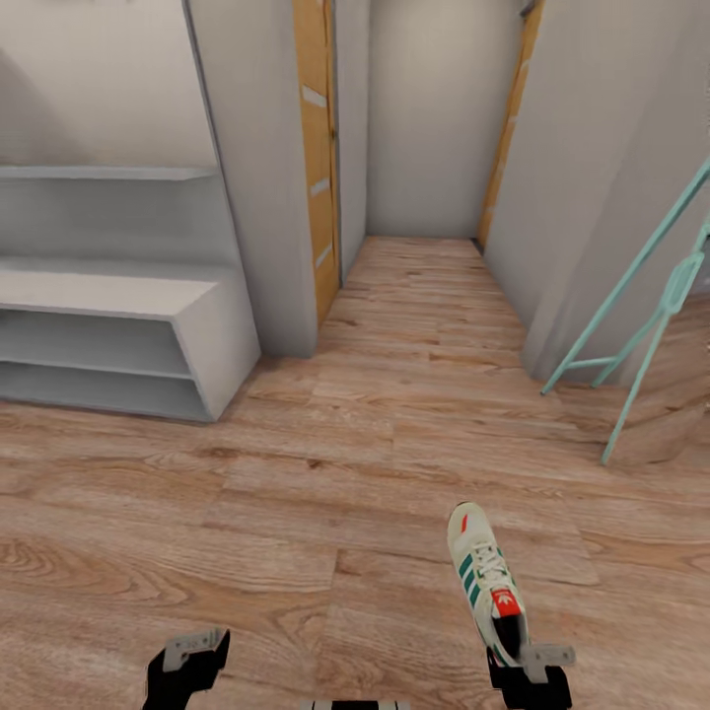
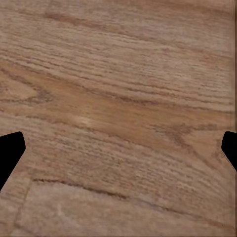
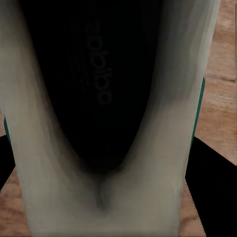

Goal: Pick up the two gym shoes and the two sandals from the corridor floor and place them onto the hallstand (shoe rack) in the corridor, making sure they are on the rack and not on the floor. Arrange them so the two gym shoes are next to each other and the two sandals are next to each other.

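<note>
Right gripper pinches a gym shoe's heel; left gripper spread wide, empty

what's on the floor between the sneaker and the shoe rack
Nothing: in the head view only bare wood-plank floor lies between the gym shoe and the hallstand.

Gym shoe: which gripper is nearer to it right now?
Right. The right gripper is at the gym shoe's heel, its fingers either side of the shoe in the right wrist view. The left gripper is well off to the shoe's left, open over bare corridor floor.
</note>
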Tool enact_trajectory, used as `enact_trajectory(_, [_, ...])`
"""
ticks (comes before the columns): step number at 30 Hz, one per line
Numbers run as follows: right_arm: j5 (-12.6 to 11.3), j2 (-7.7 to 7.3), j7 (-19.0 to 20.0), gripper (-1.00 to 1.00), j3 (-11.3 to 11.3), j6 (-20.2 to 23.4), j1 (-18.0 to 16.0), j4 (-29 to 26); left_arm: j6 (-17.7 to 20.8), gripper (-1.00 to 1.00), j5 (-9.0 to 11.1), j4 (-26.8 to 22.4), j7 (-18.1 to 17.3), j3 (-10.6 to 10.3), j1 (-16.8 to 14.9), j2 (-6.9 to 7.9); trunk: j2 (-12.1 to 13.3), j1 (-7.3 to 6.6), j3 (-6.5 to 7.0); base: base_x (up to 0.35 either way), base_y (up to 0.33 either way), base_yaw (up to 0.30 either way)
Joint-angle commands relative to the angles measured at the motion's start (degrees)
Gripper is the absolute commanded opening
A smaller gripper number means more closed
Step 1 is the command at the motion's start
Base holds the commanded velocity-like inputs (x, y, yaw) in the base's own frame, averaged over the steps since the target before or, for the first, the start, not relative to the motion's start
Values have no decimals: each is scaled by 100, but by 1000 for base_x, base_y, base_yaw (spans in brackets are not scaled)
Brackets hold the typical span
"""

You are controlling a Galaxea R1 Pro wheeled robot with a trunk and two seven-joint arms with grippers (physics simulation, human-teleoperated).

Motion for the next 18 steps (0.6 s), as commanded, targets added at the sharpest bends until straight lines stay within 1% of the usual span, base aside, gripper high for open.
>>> enact_trajectory(1, [38,2,-25,-100,-4,-16,-1,8,-12,100,57,6,-31,3,-3,-1,0,-3,28,0,0,0])
enact_trajectory(9, [37,12,-29,-100,-4,-19,-1,14,-12,100,40,12,-31,-7,-6,-15,11,-24,277,0,0,0])
enact_trajectory(18, [34,13,-29,-100,-4,-15,-1,13,-12,100,38,21,-31,-19,-3,-23,372,-222,507,0,0,0])
